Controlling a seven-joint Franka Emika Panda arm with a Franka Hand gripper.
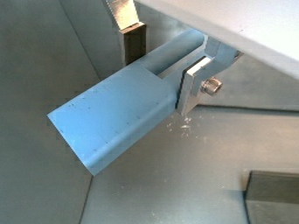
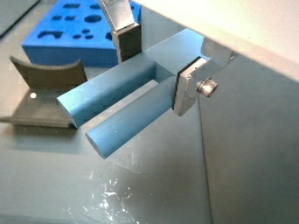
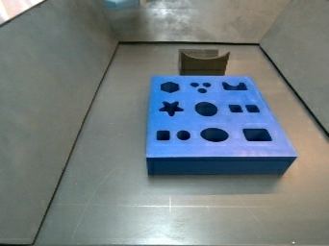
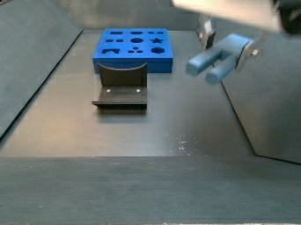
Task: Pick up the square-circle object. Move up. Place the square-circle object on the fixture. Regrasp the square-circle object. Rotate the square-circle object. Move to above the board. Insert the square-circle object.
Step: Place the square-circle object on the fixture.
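Note:
My gripper [image 4: 223, 46] hangs in the air at the right side of the workspace, shut on the square-circle object [image 4: 209, 61], a light blue-grey peg. Both wrist views show the peg [image 1: 117, 118] [image 2: 128, 109] clamped between the silver fingers [image 1: 193, 83] [image 2: 126, 42] and sticking out sideways from the gripper [image 1: 163, 63] [image 2: 158, 66]. The dark fixture [image 4: 121, 92] [image 2: 47, 92] stands on the floor to the left of and below the peg. Behind it lies the blue board [image 4: 132, 48] [image 3: 213, 125] with its dark holes. The gripper is out of one side view.
Grey walls close in the floor on both sides [image 4: 265, 105] [image 3: 52, 106]. The fixture [image 3: 202, 61] sits just beyond the board's far edge. A dark corner [image 1: 274, 188] shows at the floor in a wrist view.

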